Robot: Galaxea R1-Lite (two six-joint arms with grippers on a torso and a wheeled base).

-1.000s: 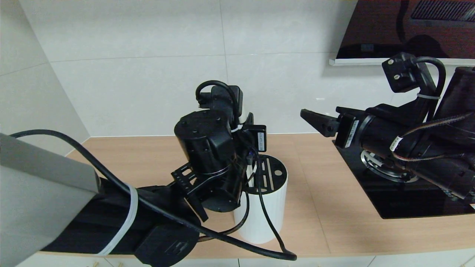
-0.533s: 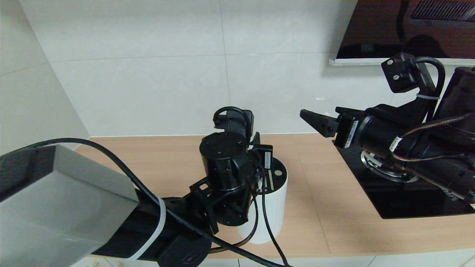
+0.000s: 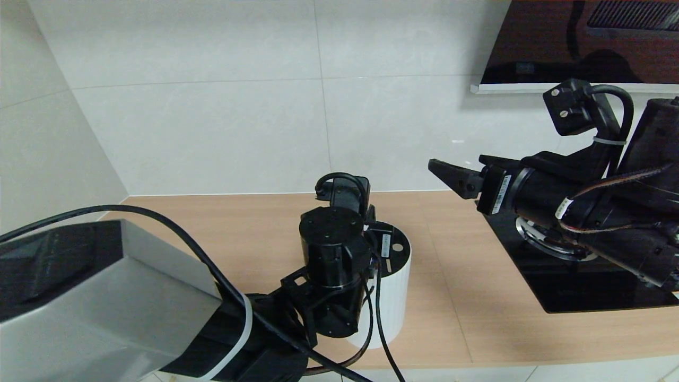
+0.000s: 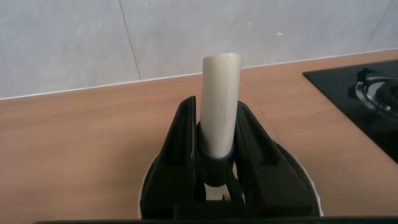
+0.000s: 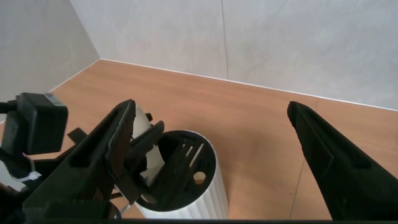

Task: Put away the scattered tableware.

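Note:
A white cylindrical holder (image 3: 391,297) with a black slotted top stands on the wooden counter (image 3: 212,228). My left gripper (image 3: 372,233) sits right over that top, shut on a cream-handled utensil (image 4: 219,93) held upright. The handle sticks up between the fingers; its lower end is hidden inside the holder (image 4: 292,180). In the right wrist view the holder (image 5: 186,180) stands below my right gripper (image 5: 217,134), with the left gripper (image 5: 146,146) at its rim. My right gripper (image 3: 451,175) hangs open and empty, well above the counter to the right of the holder.
A black gas hob (image 3: 583,281) is set into the counter on the right, with a dark range hood (image 3: 583,42) above it. White tiled walls close the back and left. Bare counter lies left and right of the holder.
My left arm has moved forward and down, bringing the gripper and utensil lower onto the holder's top. The right arm has barely shifted.

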